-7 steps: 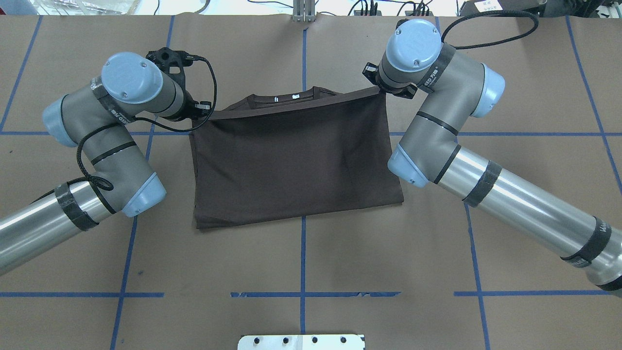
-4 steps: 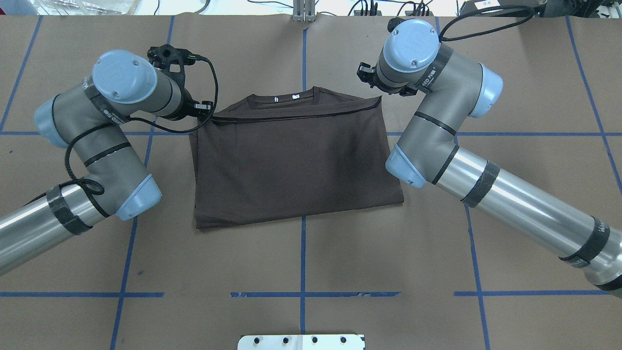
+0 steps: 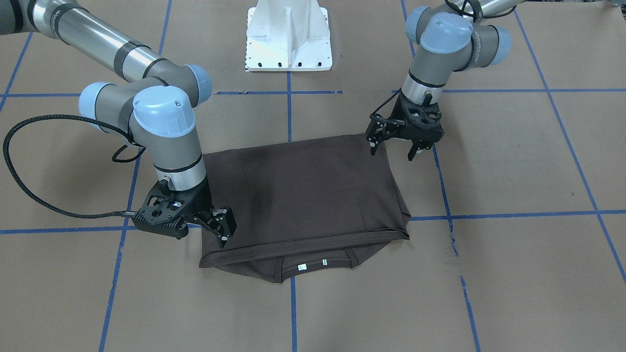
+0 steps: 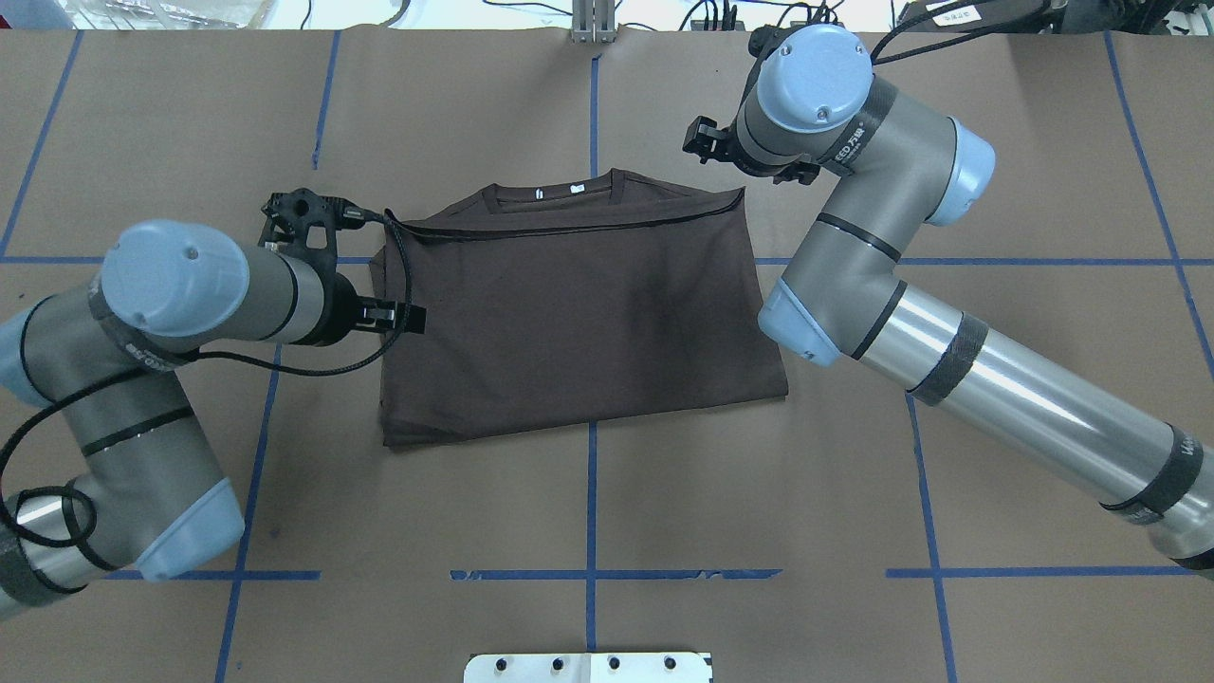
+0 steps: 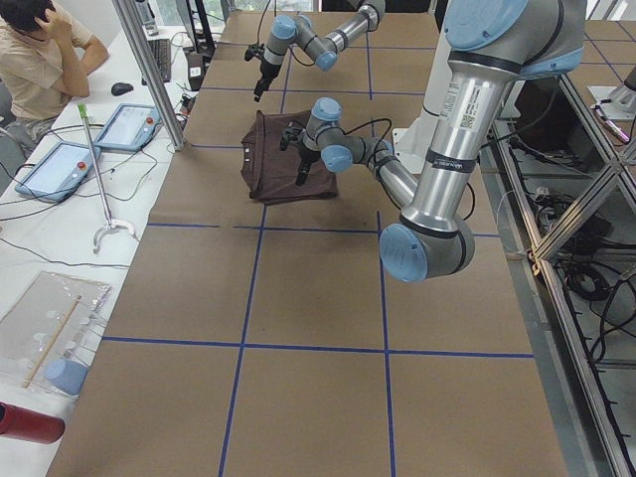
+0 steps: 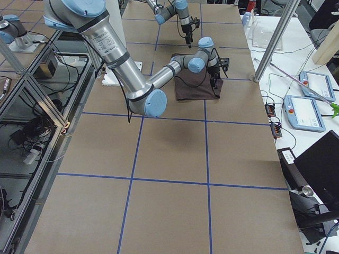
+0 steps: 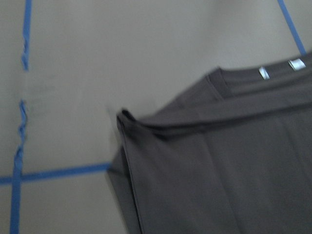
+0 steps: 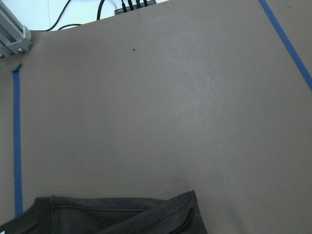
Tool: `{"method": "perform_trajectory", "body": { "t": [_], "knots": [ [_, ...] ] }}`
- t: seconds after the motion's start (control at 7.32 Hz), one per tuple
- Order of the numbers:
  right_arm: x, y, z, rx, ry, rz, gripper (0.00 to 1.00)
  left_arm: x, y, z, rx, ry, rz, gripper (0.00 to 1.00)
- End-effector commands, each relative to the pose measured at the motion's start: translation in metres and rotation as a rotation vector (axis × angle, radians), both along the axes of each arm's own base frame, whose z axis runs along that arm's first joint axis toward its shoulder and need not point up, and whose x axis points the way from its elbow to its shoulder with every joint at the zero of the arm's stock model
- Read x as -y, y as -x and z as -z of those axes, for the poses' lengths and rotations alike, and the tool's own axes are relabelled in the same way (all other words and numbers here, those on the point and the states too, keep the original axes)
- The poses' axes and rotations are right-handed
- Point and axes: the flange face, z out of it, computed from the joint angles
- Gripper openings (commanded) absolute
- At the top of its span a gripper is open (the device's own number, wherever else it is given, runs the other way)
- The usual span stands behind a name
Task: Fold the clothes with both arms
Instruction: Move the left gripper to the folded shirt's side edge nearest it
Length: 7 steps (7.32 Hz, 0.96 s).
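Left arm [image 4: 180, 285] has swung back; left pincer [image 3: 391, 146] open, right pincer [image 3: 220, 231] seemingly open too, and the trailing cable [image 4: 406, 275] could snag the T-shirt [image 3: 303, 195] fold.

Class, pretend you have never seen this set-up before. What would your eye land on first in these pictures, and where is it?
First, the dark brown knit T-shirt, folded into a rectangle at the middle of the brown table with blue tape lines, its collar and white tags on the far edge. Then the two silver-grey arms flanking it: the black left hand hangs open above one corner, and the black right hand is by the collar-side corner. Neither holds cloth.
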Motion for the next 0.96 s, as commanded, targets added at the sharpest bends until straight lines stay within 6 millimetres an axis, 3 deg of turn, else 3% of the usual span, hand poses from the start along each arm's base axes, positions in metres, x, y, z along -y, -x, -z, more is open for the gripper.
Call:
{"method": "perform_trajectory", "body": {
  "t": [0.0, 0.14, 0.41, 0.82],
  "knots": [
    [-0.002, -0.001, -0.001, 0.002, -0.002, 0.003, 1.00, -0.039, -0.024, -0.010, -0.026, 0.118, 0.046, 0.62],
    [-0.005, -0.004, 0.005, 0.011, -0.011, 0.003, 1.00, -0.059, -0.040, -0.015, -0.032, 0.170, 0.085, 0.48],
    [-0.008, -0.008, 0.006, 0.016, -0.017, 0.002, 1.00, -0.072, -0.044, -0.033, -0.012, 0.211, 0.089, 0.48],
    [-0.011, -0.011, 0.005, 0.017, -0.019, 0.002, 1.00, -0.080, -0.047, -0.038, -0.007, 0.215, 0.078, 0.48]
  ]
}}
